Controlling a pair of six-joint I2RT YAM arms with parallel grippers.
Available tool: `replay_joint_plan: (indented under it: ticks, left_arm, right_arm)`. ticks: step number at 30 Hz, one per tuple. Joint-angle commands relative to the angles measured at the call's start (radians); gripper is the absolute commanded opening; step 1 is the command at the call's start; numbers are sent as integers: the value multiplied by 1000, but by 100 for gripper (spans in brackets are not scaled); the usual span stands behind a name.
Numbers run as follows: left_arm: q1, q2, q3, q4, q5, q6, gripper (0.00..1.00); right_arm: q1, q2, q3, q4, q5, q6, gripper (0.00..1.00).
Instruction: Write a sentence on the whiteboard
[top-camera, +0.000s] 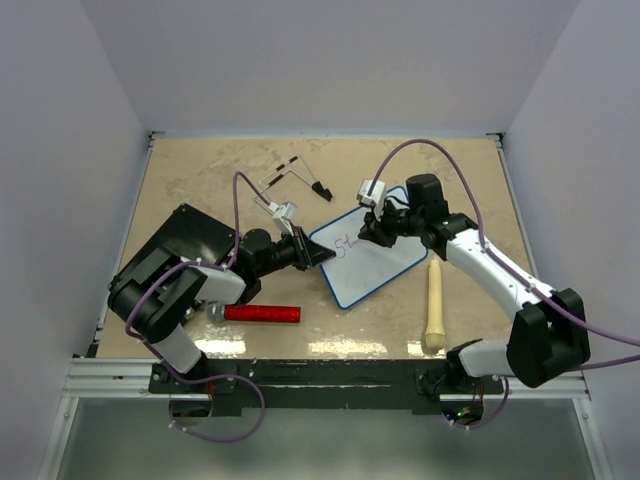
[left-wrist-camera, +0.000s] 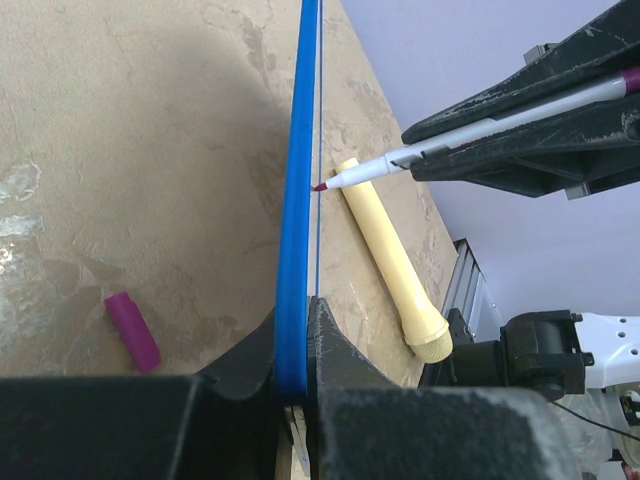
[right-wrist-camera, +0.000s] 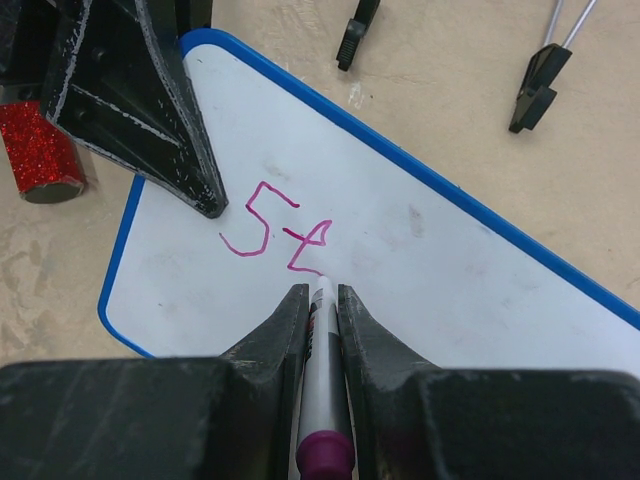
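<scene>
On whiteboard, right pincer grips marker; left pincer clamps rim; only left wrist shows purple cap.

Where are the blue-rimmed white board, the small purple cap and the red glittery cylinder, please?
blue-rimmed white board (right-wrist-camera: 450, 270): right wrist view, bare white face.
small purple cap (left-wrist-camera: 133, 330): left wrist view, middle.
red glittery cylinder (top-camera: 262, 313): top external view, mid-length.
</scene>
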Motion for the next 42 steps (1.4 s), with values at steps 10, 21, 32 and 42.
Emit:
replay_joint_plan:
  ticks: [10,21,32,42]
  left_arm:
    - [-10,8,9,96,34,33,0]
    - [-10,5,4,105,34,33,0]
    - [-10,10,0,117,35,30,0]
    - [-10,5,-2,120,35,28,0]
  right_arm:
    - [-67,-100,28,17,-144,-9,0]
    - [-80,-37,13,6,-230,-44,0]
    - [-86,-68,8,-2,-251,-73,0]
    - [-95,-88,-24,64,-250,-82,0]
